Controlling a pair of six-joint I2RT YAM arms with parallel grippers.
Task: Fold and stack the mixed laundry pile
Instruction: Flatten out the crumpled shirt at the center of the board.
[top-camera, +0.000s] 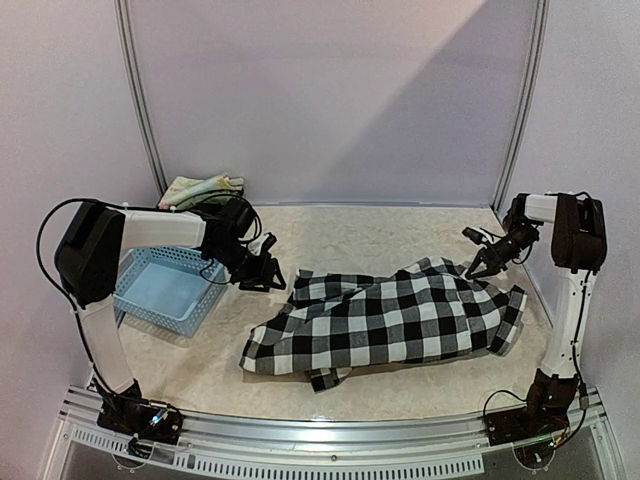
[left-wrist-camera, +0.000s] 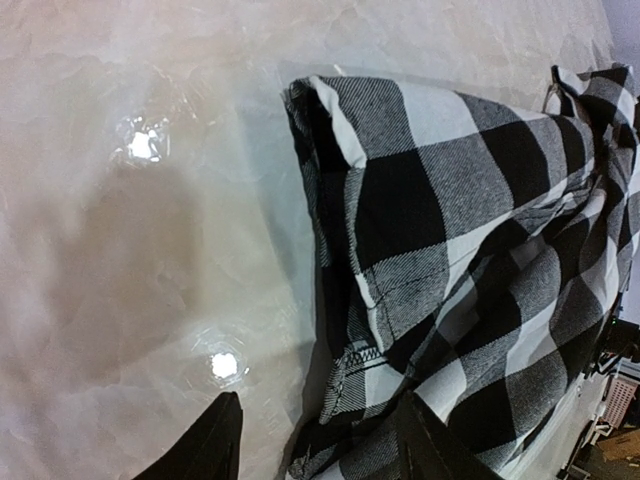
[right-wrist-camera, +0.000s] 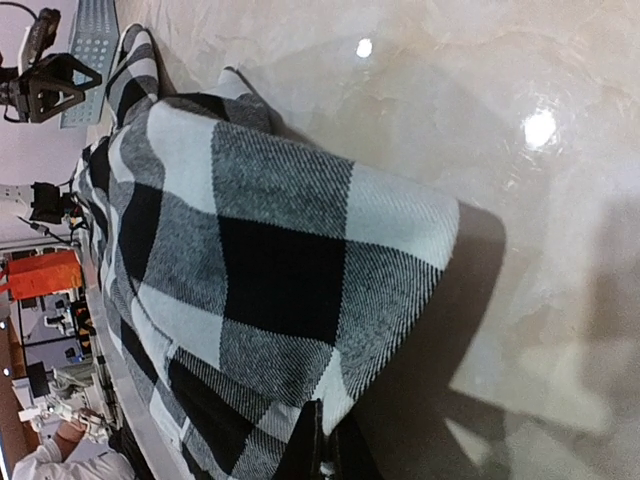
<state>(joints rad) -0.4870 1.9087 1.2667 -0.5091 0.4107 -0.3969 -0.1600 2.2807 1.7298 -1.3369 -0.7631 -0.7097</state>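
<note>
The black-and-white checked shirt (top-camera: 390, 315) lies spread across the middle of the table. My left gripper (top-camera: 265, 272) is open, just above the shirt's far-left corner. In the left wrist view its fingers (left-wrist-camera: 215, 445) straddle the hemmed edge of the shirt (left-wrist-camera: 450, 230), without closing on it. My right gripper (top-camera: 485, 262) is at the shirt's far-right corner. In the right wrist view it (right-wrist-camera: 325, 455) is shut on the edge of the shirt (right-wrist-camera: 280, 250), which is lifted a little. A pale yellow-green floral cloth (top-camera: 203, 190) lies at the back left. The dark blue and olive pieces are out of view.
A light blue perforated basket (top-camera: 165, 290) stands at the left, under my left arm, and looks empty. White walls close the table at the back and sides. The metal rail with both arm bases runs along the near edge.
</note>
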